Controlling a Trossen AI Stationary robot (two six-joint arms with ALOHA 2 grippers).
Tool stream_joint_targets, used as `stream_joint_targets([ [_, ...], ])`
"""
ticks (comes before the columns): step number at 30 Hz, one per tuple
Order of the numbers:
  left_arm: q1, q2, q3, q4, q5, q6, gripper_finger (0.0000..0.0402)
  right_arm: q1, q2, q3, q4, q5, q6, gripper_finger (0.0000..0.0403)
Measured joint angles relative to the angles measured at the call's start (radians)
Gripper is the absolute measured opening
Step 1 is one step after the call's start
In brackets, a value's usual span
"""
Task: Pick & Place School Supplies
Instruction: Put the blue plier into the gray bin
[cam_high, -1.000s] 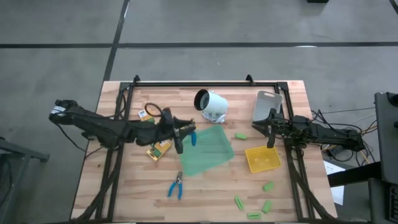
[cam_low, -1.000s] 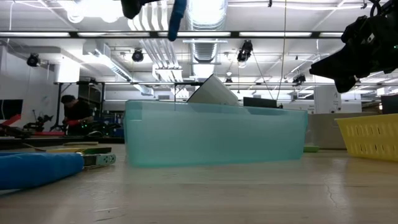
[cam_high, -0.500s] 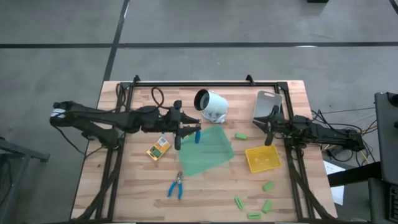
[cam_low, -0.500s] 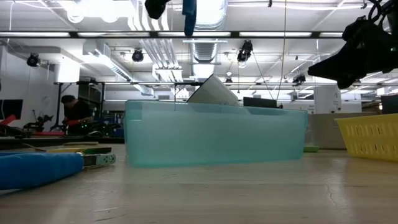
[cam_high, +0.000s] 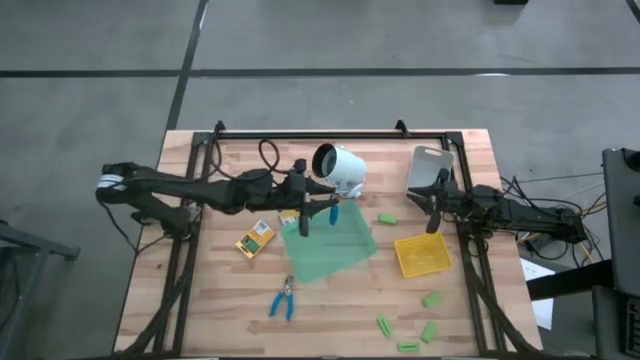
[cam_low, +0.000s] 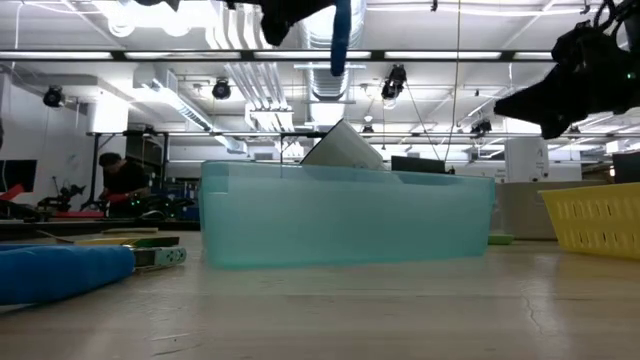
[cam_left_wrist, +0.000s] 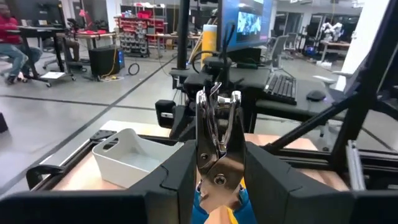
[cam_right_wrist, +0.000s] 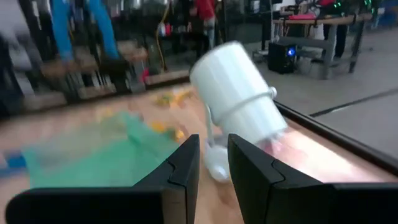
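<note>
One pair of blue-handled pliers (cam_left_wrist: 217, 140) is clamped between the left gripper (cam_high: 318, 213) fingers above the green tray (cam_high: 335, 243), metal tips projecting forward; the right gripper (cam_high: 432, 207) is nearly closed, empty.

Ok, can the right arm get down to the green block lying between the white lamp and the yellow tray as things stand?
Probably yes. The right gripper hangs empty just beside the yellow tray, and the green block lies alone on bare wood close by. The left gripper, holding blue-handled pliers, is over the green tray, clear of that path.
</note>
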Motion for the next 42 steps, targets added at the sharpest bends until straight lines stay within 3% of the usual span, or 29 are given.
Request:
stream_joint_targets([
  [8,0.053,0.1,0.107,0.002,-0.002,0.078,0.0119,0.001,0.0,0.0,0.171,0.037,0.142,0.0082],
  [11,0.078,0.12,0.148,-0.006,-0.002,0.089,0.0119,0.0,0.0,0.0,0.223,0.053,0.267,0.0082],
  [17,0.113,0.124,0.189,-0.059,0.006,0.103,0.0119,0.0,0.023,0.0,0.218,0.054,0.488,0.0082],
  [22,0.124,0.115,0.187,-0.083,0.037,0.103,0.012,0.0,0.086,0.0,0.235,0.053,0.53,0.0088],
  [37,0.124,0.114,0.187,-0.098,0.045,0.124,0.012,0.0,0.283,0.0,0.433,0.084,0.509,0.0217],
  [42,0.125,0.114,0.187,-0.098,0.09,0.124,0.012,0.0,0.319,0.0,0.507,0.083,0.506,0.0255],
])
